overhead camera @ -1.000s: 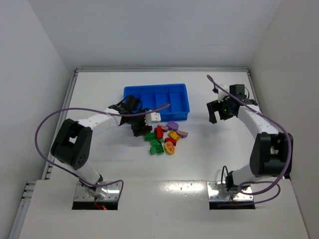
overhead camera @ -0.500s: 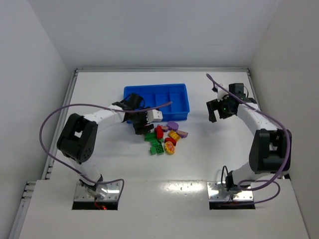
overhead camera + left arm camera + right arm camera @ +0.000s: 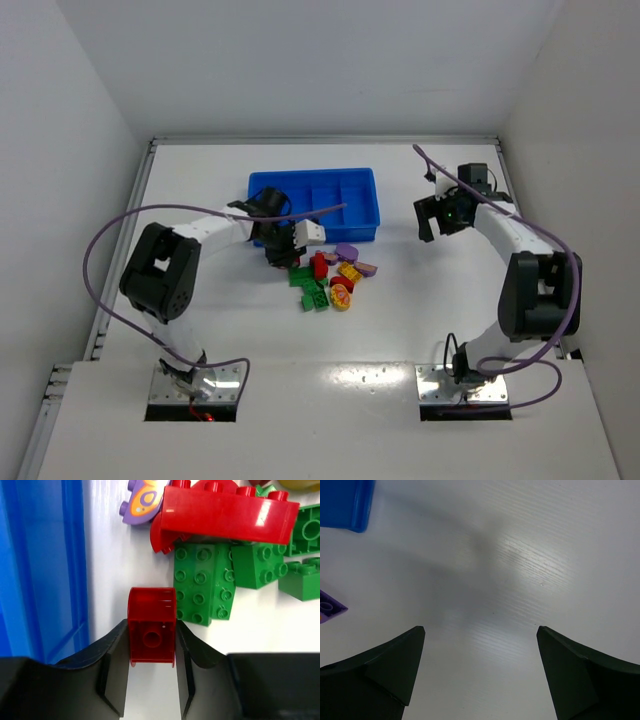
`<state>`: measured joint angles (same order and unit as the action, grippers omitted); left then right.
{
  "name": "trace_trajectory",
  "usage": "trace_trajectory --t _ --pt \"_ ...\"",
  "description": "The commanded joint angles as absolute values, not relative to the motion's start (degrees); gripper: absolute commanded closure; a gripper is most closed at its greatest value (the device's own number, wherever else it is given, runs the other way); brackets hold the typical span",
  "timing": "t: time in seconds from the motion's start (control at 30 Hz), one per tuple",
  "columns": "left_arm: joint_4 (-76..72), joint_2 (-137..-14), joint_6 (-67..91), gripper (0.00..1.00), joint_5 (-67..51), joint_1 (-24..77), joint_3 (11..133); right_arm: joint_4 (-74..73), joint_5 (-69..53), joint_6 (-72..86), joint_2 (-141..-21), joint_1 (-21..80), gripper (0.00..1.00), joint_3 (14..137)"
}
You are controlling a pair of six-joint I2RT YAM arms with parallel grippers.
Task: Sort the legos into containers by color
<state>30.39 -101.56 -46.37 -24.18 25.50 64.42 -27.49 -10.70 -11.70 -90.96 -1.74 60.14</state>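
Note:
The legos lie in a pile (image 3: 330,278) just in front of the blue tray (image 3: 262,187); no brick shows in its four compartments. My left gripper (image 3: 277,256) is at the pile's left edge, shut on a small red brick (image 3: 152,632) that touches both fingers. The wrist view shows the tray wall (image 3: 40,555) to its left, green bricks (image 3: 200,582), a long red brick (image 3: 225,515) and a purple piece (image 3: 142,500) ahead. My right gripper (image 3: 438,222) is open and empty over bare table, right of the tray.
The right wrist view shows the open gripper (image 3: 480,630), the tray's corner (image 3: 345,505) and one purple brick (image 3: 330,607) at the left edge. White walls close in the table on the left, back and right.
The left arm's elbow has swung right and toward the tray, while its gripper stays at the pile's left edge. The right gripper has drifted slightly toward the back.

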Motion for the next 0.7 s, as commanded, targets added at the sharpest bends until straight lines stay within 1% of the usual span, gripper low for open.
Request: trace_trajectory --t 0.0,0.07,0.13,0.27,0.33,0.4,0.53,0.67 --pt "31.82 -96.34 -46.41 0.85 -26.8 24.61 65.57 -26.02 -10.72 -12.13 -91.41 -1.49 0.06 63.11" --pt "31.82 -91.0 -44.83 0.88 -26.81 24.61 63.38 -25.49 -11.6 -12.13 -91.41 -1.49 0.07 63.11" --pt "32.43 -87.03 -42.81 0.88 -26.81 24.61 62.67 -25.49 -12.92 -11.34 -91.41 -1.49 0.07 63.63" --pt "33.66 -75.88 -37.11 0.95 -25.32 24.61 62.67 -25.49 -15.81 -10.29 -91.93 -0.97 0.08 65.64" --pt "33.66 -73.67 -34.9 0.96 -23.4 24.61 63.28 -26.01 -16.34 -10.28 -92.46 -0.97 0.09 67.66" --pt "32.17 -73.13 -29.57 0.96 -19.88 24.61 64.94 -26.02 -17.74 -10.28 -93.77 0.35 0.09 69.42" --pt "30.77 -76.8 -24.97 0.96 -14.08 21.97 68.02 -28.91 -19.51 -9.14 -97.72 2.98 0.11 77.49" --pt "25.94 -82.96 -21.1 0.97 -13.1 18.02 70.13 -30.05 -20.13 -7.73 -101.24 6.06 0.12 83.22"
